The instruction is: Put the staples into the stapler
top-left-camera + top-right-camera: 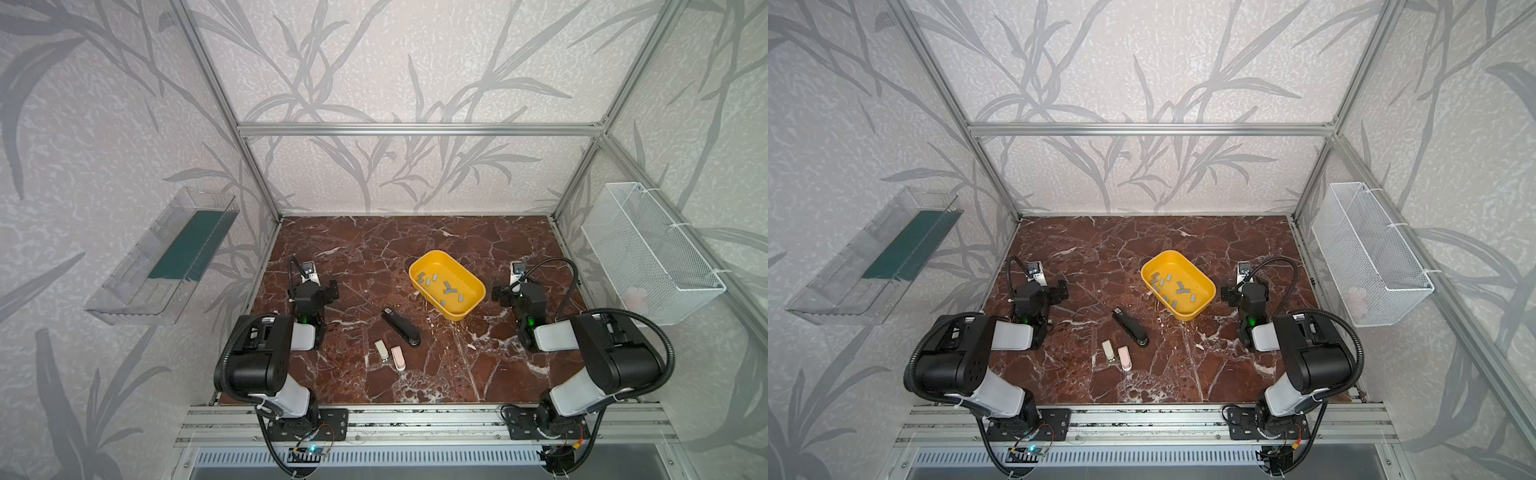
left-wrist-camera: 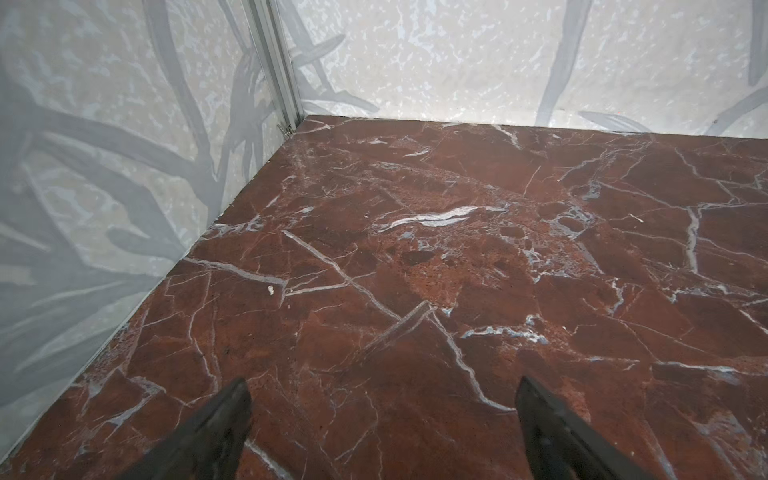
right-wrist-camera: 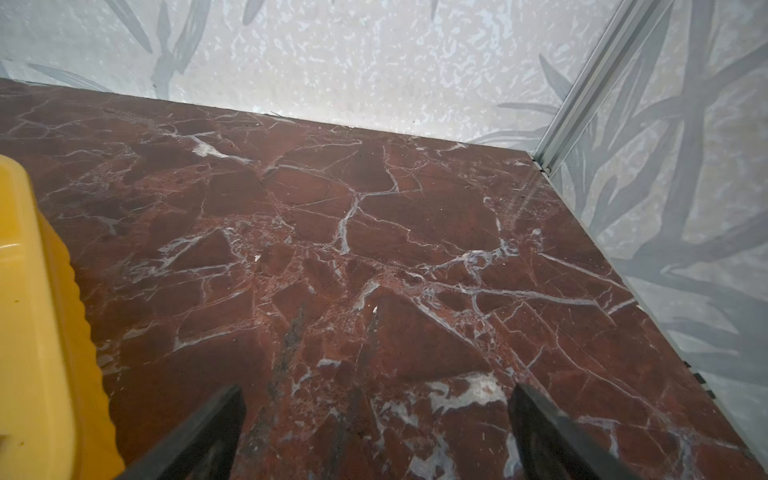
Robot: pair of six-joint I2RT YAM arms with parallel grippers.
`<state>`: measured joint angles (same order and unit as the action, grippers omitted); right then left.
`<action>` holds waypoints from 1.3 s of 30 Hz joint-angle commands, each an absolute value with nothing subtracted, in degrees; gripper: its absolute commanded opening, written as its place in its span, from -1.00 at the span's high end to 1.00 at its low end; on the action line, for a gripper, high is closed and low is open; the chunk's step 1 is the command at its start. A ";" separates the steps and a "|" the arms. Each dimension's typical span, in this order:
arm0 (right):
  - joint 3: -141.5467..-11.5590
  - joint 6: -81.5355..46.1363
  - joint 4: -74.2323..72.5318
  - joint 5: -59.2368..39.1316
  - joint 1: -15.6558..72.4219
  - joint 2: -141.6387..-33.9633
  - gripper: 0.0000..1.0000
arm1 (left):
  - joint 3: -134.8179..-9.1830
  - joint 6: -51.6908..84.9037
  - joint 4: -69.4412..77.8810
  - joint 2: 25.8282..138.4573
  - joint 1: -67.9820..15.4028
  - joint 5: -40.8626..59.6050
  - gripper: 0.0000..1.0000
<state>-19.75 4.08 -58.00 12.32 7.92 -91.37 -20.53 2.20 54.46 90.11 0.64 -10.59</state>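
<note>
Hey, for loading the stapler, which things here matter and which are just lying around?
For the job:
- staples
- yellow tray holding them
- black stapler
- beige mini stapler and pink mini stapler; it is unclear which stapler is meant

Lying about:
- clear bin on one wall
- wire basket on the opposite wall

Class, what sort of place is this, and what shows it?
Likely a robot test booth: left arm and right arm bolted to a rail, a metal frame, a black stapler and a tray of staples.
</note>
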 commanded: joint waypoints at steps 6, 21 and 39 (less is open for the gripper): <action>-20.48 3.44 -58.49 12.03 7.91 -91.22 -0.98 | -21.19 2.33 55.31 90.06 0.72 -10.77 -0.99; -20.08 3.48 -59.06 11.73 7.91 -91.04 -0.98 | -20.49 2.29 56.46 89.82 0.84 -10.11 -0.99; -20.40 3.46 -58.62 11.80 7.91 -91.12 -0.98 | -20.83 1.54 55.98 90.00 0.33 -10.38 -0.99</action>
<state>-19.75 4.08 -58.00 11.88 7.92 -91.37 -20.53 2.11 54.89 90.11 0.54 -10.35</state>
